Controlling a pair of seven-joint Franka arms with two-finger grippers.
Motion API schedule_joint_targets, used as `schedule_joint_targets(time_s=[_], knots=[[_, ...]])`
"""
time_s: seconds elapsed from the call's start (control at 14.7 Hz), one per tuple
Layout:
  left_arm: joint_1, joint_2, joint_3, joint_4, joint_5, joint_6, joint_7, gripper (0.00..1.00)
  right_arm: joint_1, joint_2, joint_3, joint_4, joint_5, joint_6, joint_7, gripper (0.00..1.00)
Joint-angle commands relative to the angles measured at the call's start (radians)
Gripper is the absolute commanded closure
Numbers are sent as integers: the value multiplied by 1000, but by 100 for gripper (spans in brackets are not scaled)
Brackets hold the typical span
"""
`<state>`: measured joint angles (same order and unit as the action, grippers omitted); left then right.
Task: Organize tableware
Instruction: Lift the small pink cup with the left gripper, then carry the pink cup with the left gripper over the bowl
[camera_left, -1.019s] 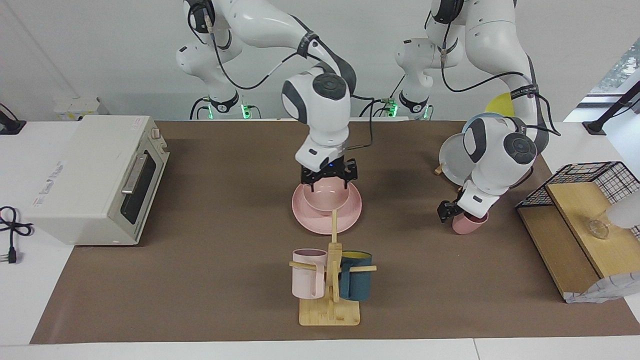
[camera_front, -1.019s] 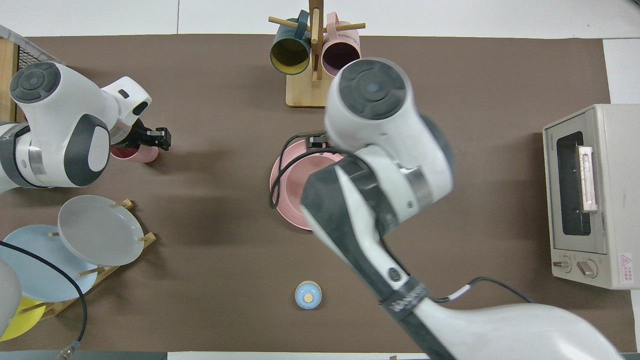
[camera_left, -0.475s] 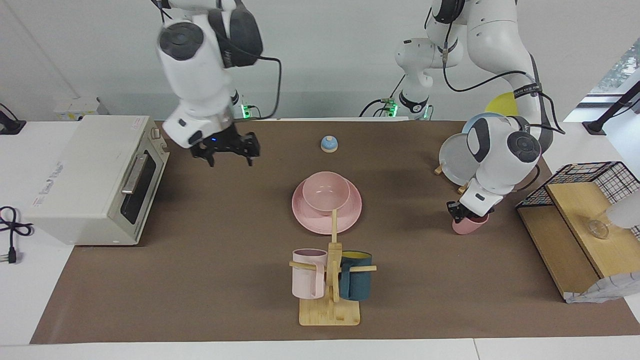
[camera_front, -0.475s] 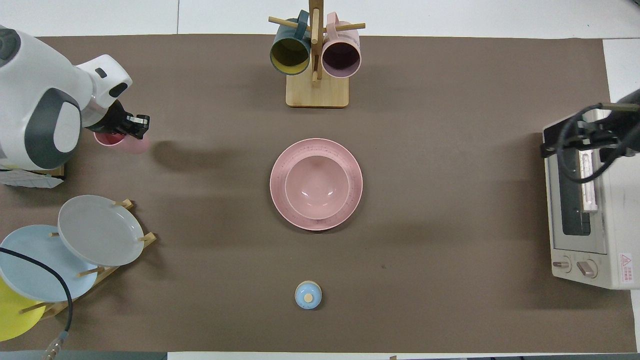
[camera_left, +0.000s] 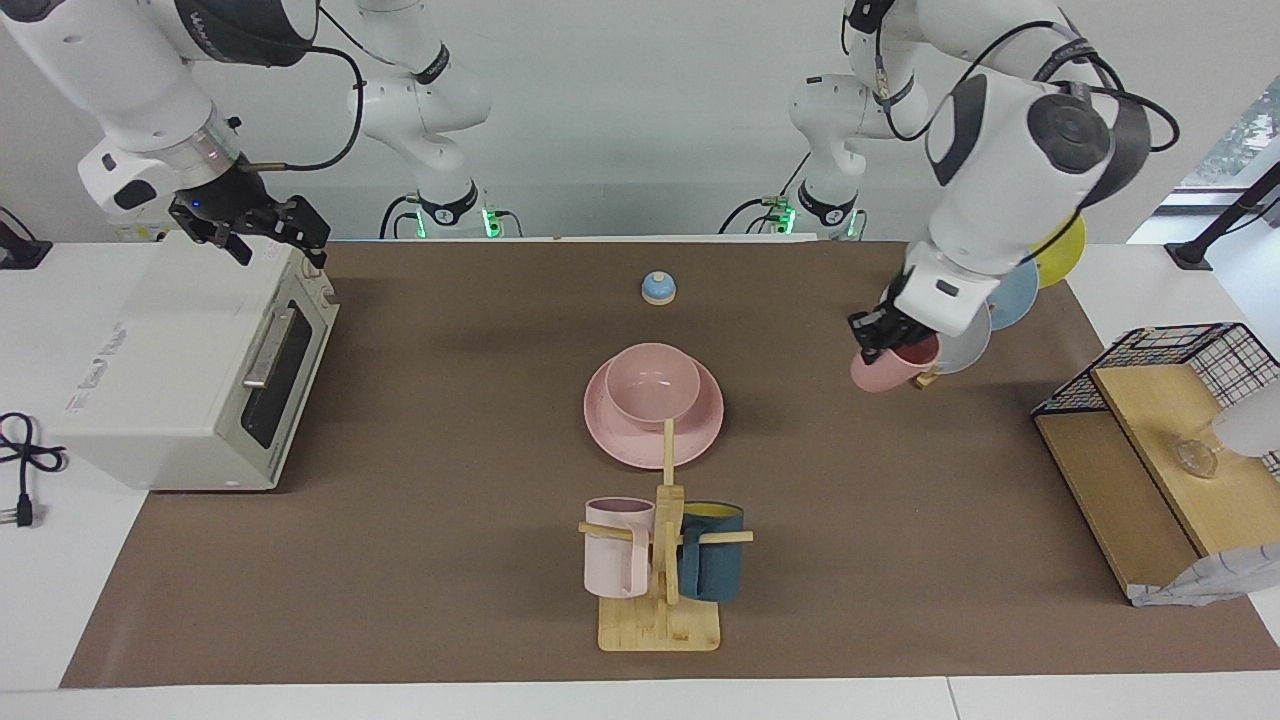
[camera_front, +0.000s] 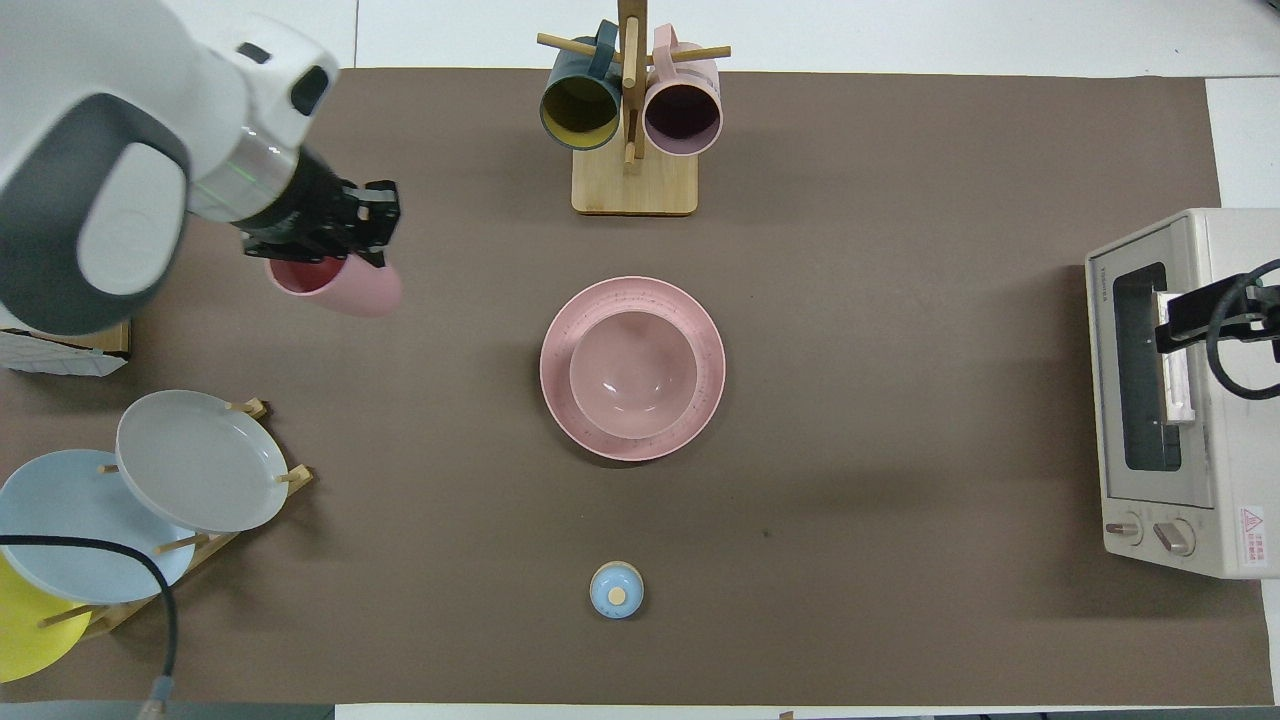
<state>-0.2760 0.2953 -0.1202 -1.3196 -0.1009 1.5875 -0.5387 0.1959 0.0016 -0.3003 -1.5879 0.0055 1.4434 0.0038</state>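
Observation:
The pink bowl (camera_left: 652, 385) sits in the pink plate (camera_left: 625, 445) at the middle of the table; the overhead view shows the bowl (camera_front: 632, 372) centred on the plate (camera_front: 560, 400). My left gripper (camera_left: 885, 338) is shut on the rim of the small pink cup (camera_left: 885, 370) and holds it tilted in the air, over the table toward the left arm's end. The overhead view shows that gripper (camera_front: 320, 240) and the cup (camera_front: 345, 288) too. My right gripper (camera_left: 255, 228) is open and empty over the toaster oven (camera_left: 190, 360); it also shows in the overhead view (camera_front: 1215, 320).
A wooden mug tree (camera_left: 660, 610) with a pale pink mug (camera_left: 615, 545) and a teal mug (camera_left: 712, 565) stands farther from the robots than the plate. A plate rack with grey (camera_front: 200, 460), blue and yellow plates and a wire shelf (camera_left: 1170, 390) are at the left arm's end. A small blue bell (camera_left: 657, 288) lies near the robots.
My left gripper has lifted the pink cup off the table and carried it up and toward the middle. My right gripper has swung from over the table to over the toaster oven.

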Motion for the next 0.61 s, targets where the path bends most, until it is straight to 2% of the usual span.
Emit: schedule_joint_targets(time_s=[0.0, 0.14, 0.27, 0.54], knots=[[-141, 31, 10, 28, -34, 73, -156, 100, -44, -18, 39, -41, -15, 34, -5, 0], [-236, 65, 13, 1, -22, 147, -258, 100, -78, -20, 62, -41, -12, 26, -7, 0], [-284, 58, 14, -99, 0, 212, -283, 100, -128, -18, 113, -15, -12, -9, -7, 0], [-321, 65, 13, -190, 1, 301, -351, 100, -139, -37, 130, -66, -12, 32, -1, 0]])
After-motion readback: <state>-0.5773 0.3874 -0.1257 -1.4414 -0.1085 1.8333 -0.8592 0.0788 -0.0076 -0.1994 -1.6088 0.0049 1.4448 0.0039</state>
